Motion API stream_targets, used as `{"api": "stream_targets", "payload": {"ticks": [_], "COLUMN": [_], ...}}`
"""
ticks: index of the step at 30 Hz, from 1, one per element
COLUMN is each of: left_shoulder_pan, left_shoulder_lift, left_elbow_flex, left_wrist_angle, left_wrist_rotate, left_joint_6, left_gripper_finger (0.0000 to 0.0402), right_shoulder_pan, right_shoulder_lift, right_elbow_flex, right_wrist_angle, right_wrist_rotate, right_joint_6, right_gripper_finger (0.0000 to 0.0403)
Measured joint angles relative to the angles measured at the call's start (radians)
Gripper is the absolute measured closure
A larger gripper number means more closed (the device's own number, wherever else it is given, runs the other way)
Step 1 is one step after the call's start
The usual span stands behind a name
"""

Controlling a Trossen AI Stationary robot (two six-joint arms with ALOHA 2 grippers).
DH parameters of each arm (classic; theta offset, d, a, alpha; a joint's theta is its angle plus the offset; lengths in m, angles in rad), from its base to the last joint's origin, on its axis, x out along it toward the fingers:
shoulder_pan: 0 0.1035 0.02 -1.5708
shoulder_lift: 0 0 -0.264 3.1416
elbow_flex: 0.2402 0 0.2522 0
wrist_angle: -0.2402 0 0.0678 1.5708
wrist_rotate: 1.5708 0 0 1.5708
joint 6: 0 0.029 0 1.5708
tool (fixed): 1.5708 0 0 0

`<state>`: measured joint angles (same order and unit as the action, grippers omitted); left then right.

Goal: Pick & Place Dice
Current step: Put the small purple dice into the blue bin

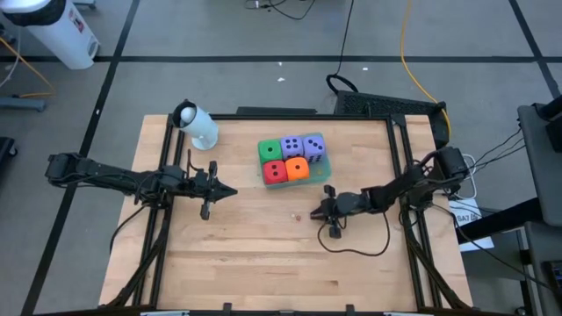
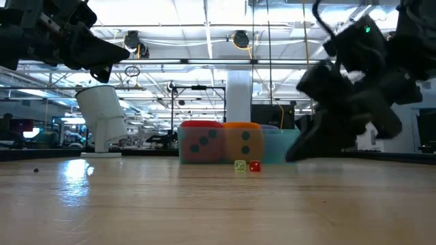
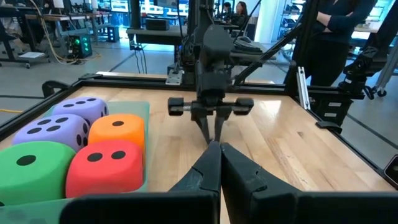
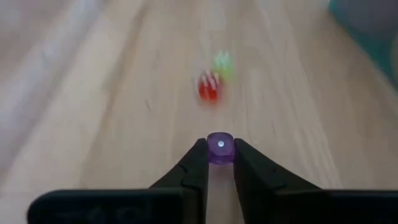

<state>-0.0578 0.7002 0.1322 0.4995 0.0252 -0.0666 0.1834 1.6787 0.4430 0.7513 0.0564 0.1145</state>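
Two dark jointed arms point(image 1: 114, 175), black looping cable point(image 1: 360, 246)

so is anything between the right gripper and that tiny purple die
Nothing visible does. The small purple die sits between the fingertips of the right gripper, which close on its sides. The small red die and small green die lie farther on, apart from it.
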Motion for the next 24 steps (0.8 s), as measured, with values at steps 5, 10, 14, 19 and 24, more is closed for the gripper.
{"api": "stream_targets", "payload": {"ticks": [5, 10, 14, 19, 24], "left_shoulder_pan": [0.0, 0.0, 0.0, 0.0, 0.0], "left_shoulder_lift": [0.0, 0.0, 0.0, 0.0, 0.0], "left_elbow_flex": [0.0, 0.0, 0.0, 0.0, 0.0], "left_wrist_angle": [0.0, -0.001, -0.001, -0.002, -0.002], "left_wrist_rotate": [0.0, 0.0, 0.0, 0.0, 0.0], "left_joint_6": [0.0, -0.003, -0.003, -0.003, -0.002], "left_gripper_finger": [0.0396, 0.0396, 0.0396, 0.0396, 0.0396], "right_shoulder_pan": [0.001, 0.001, -0.002, -0.038, -0.115], "right_shoulder_lift": [-0.1, -0.23, -0.36, -0.574, -0.788], "right_elbow_flex": [0.007, 0.008, 0.007, 0.007, 0.007], "right_wrist_angle": [-0.014, -0.066, -0.16, -0.311, -0.502], "right_wrist_rotate": [-0.007, -0.006, -0.006, -0.008, -0.01], "right_joint_6": [-0.027, -0.053, -0.096, -0.139, -0.15], "right_gripper_finger": [0.0353, 0.0356, 0.0354, 0.0354, 0.0354]}}
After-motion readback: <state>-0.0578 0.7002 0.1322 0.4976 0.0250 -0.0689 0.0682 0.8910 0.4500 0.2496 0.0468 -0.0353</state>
